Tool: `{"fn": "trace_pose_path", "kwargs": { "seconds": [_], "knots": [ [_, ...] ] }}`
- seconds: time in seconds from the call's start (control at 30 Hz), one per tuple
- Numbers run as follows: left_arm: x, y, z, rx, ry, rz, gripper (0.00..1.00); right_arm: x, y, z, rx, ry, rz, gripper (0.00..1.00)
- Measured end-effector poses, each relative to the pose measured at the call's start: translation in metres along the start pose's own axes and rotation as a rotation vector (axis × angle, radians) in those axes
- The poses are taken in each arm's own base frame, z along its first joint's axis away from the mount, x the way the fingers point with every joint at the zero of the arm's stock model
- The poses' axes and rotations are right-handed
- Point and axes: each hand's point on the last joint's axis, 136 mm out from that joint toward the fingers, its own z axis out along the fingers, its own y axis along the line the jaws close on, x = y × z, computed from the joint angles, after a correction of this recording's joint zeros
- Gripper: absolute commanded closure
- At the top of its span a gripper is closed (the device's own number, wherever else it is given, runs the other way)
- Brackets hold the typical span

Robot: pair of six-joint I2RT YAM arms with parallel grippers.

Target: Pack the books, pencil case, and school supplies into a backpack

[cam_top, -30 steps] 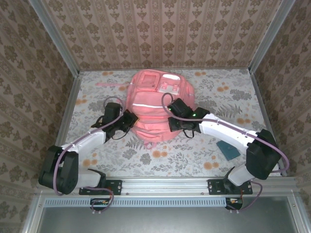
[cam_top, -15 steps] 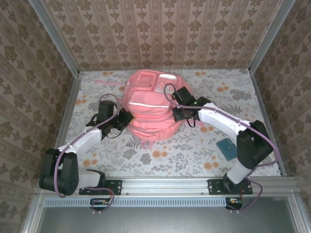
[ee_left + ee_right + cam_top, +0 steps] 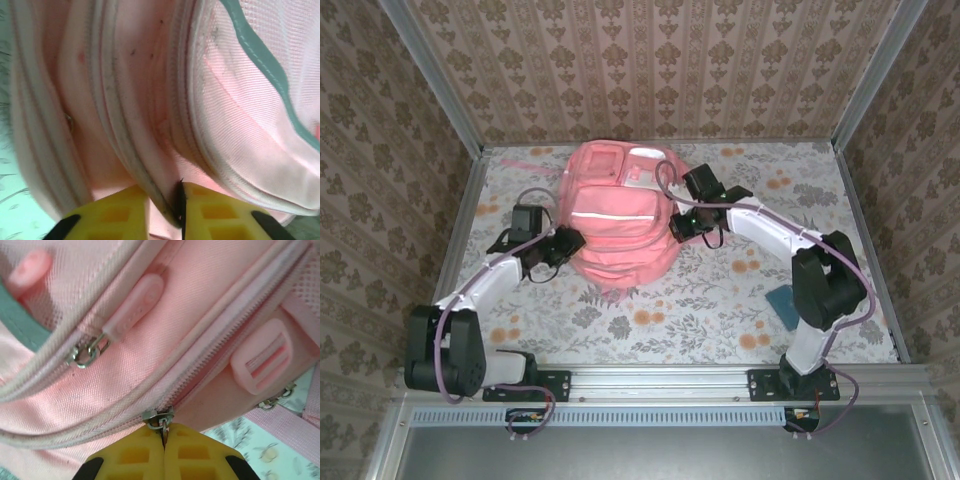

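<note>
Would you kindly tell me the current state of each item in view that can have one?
backpack: lying on the table, front pockets facing up.
left claw: slightly open at a seam on the backpack's side.
right claw: shut on the zipper pull.
zipper pull: pinched between the yellow fingers.
teal flat square: flat on the table, apart from the backpack, untouched.
</note>
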Motion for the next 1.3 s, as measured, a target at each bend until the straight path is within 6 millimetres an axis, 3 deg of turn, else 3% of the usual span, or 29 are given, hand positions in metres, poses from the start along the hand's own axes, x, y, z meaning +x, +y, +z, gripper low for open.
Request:
{"fn": "trace_pose_path", "kwargs": {
  "seconds": [0.13,0.4,0.5,0.7,0.9,1.17,1.3],
  "knots": [
    [0.001,0.005,-0.018,-0.043,-0.034,-0.013,0.42,0.012,0.023,-0.004,-0.051,-0.012,0.008,1.0],
    [0.013,-0.006,-0.046,-0.051,-0.083,-0.046,0.38,0.009,0.07,-0.006,-0.145,-0.055,0.049,1.0],
    [0.022,-0.017,-0.046,-0.001,-0.079,-0.07,0.38,0.01,0.089,-0.005,-0.173,-0.058,0.04,1.0],
    [0.054,-0.032,-0.026,0.048,0.01,-0.112,0.39,0.009,0.11,-0.004,-0.208,-0.067,0.033,1.0],
    [0.057,-0.036,-0.012,0.061,0.023,-0.154,0.51,0.009,0.113,-0.004,-0.212,-0.068,0.041,1.0],
    [0.057,-0.026,-0.001,0.02,0.029,-0.166,1.0,0.014,0.104,-0.002,-0.147,-0.057,0.016,1.0],
    [0.058,-0.025,0.0,0.012,0.026,-0.149,1.0,0.014,0.089,-0.003,-0.055,-0.052,-0.008,1.0]
  ]
}}
